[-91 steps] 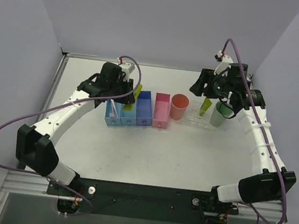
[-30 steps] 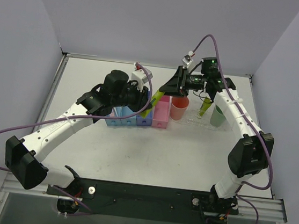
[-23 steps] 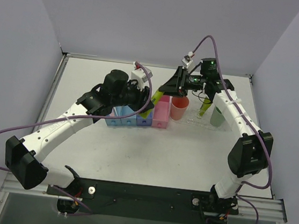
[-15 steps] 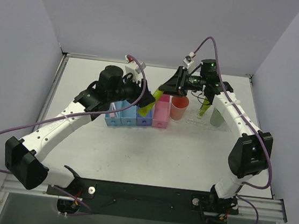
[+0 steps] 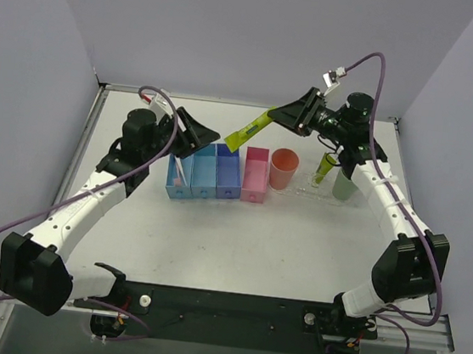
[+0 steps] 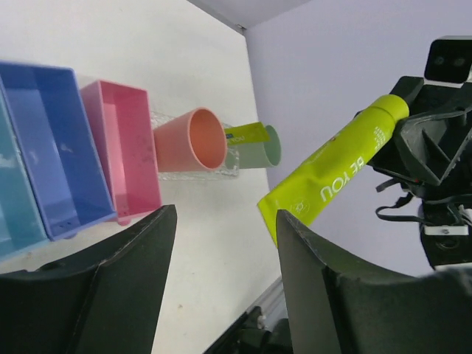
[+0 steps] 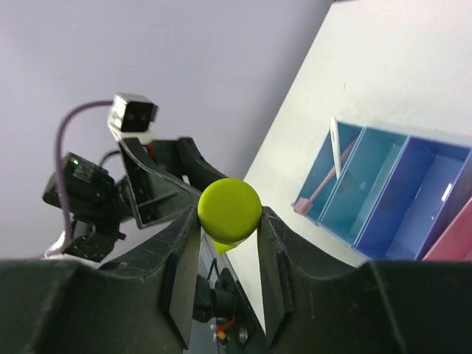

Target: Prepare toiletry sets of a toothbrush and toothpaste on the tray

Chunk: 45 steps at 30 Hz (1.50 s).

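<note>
right gripper (image 7: pixel 228 225) clamps a toothpaste tube (image 5: pixel 249 130) aloft; left gripper (image 6: pixel 225 228) jaws stand wide; the toothbrush (image 7: pixel 335 147) lies in the leftmost blue bin (image 5: pixel 175 190).

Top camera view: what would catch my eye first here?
A lime-yellow toothpaste tube is held in mid-air by the right arm's fingers, near the row of blue bins and pink box. The left arm's fingers gape open beside it, empty. Another tube stands by the green cup.
</note>
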Available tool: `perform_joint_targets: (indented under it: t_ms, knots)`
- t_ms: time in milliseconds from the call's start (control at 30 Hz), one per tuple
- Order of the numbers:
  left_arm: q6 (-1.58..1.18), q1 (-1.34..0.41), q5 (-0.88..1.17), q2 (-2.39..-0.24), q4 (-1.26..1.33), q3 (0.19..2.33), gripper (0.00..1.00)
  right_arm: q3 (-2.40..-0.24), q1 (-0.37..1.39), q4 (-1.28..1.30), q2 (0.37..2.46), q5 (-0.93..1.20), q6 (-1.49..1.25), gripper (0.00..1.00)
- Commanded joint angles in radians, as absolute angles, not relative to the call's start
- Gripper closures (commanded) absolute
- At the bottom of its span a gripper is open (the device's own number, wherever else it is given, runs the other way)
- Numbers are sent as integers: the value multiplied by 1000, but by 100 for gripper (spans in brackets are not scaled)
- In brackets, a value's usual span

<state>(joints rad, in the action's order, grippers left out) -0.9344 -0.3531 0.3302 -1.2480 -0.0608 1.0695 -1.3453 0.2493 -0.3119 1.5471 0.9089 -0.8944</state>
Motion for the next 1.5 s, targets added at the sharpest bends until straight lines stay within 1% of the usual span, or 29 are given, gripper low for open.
perform_joint_targets:
  t_ms: [0, 67, 167, 333, 600, 733, 767, 900, 1067, 1200, 1300, 1333, 1433, 1467]
  knots:
    - [-1198, -357, 405, -1207, 240, 984, 34, -1321, 235, -543, 1473, 854, -950, 100]
    - [-1249, -362, 429, -1221, 322, 970, 34, -1310, 235, -561, 1467, 836, -951, 100]
    - [-1259, -373, 449, -1241, 347, 973, 34, -1296, 235, -656, 1462, 830, -994, 100]
    - [-1333, -379, 465, -1262, 455, 950, 34, -1289, 235, -675, 1457, 831, -1009, 100]
    - [-1347, -433, 451, -1336, 494, 985, 34, -1279, 233, -693, 1445, 838, -1019, 100]
    - [-1356, -440, 459, -1371, 505, 1019, 37, -1272, 232, -684, 1439, 838, -1011, 100]
    - [-1356, -440, 457, -1377, 511, 1022, 41, -1269, 233, -686, 1437, 838, -1009, 100]
    - [-1365, -440, 460, -1379, 526, 1016, 46, -1255, 227, -686, 1431, 838, -1009, 100]
    - [-1388, -440, 434, -1367, 574, 982, 47, -1255, 222, -689, 1431, 839, -1009, 100]
    - [-1391, -442, 451, -1387, 578, 997, 49, -1255, 221, -689, 1431, 841, -1009, 100]
    - [-1404, -446, 460, -1408, 600, 1008, 55, -1255, 221, -689, 1433, 841, -1009, 100]
    - [-1408, -449, 460, -1411, 604, 1008, 61, -1255, 221, -689, 1434, 841, -1009, 100]
    - [-1411, -449, 468, -1420, 592, 1014, 73, -1249, 218, -684, 1431, 838, -1006, 100]
    - [-1411, -449, 471, -1424, 591, 1015, 80, -1246, 216, -681, 1430, 836, -1005, 100]
